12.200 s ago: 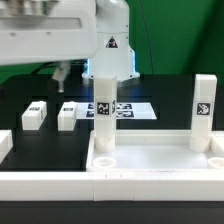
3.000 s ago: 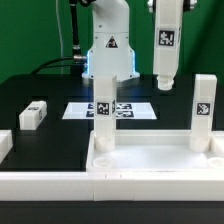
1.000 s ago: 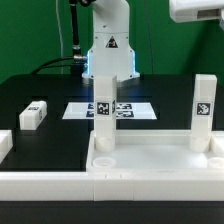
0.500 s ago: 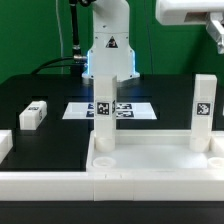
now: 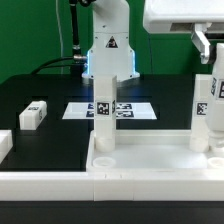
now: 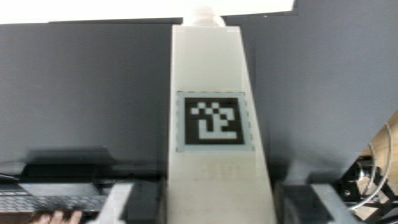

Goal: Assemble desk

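Over the desk top (image 5: 150,184), the tool (image 5: 211,50) grips a leg (image 6: 214,90).

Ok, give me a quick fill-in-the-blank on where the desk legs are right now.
1. The gripper holds a white ___ with a square tag on it.
2. Besides that one, ___ legs stand upright in the desk top.
3. The loose leg lies flat at the exterior view's ___.
Missing words: leg; two; left.
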Motion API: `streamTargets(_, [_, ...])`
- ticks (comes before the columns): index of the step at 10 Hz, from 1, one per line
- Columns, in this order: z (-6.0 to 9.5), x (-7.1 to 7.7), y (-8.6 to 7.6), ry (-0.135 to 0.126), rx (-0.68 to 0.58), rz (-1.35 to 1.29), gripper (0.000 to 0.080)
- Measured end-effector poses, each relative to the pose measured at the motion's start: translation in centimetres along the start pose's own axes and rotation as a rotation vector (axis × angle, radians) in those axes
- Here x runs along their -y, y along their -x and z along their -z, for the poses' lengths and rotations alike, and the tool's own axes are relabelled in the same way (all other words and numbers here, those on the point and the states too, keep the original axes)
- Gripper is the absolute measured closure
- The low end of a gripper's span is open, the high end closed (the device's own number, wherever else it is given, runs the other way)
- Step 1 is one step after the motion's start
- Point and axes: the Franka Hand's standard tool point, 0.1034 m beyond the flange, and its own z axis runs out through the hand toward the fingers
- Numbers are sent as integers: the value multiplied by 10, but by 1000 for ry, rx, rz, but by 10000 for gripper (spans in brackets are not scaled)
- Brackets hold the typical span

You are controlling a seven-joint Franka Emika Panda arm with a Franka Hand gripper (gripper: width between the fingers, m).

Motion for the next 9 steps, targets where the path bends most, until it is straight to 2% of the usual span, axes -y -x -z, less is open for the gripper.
streamTargets(2, [-5, 7, 12, -3, 19, 1, 510])
streamTargets(9, [-16, 10, 30, 8, 66, 23, 510])
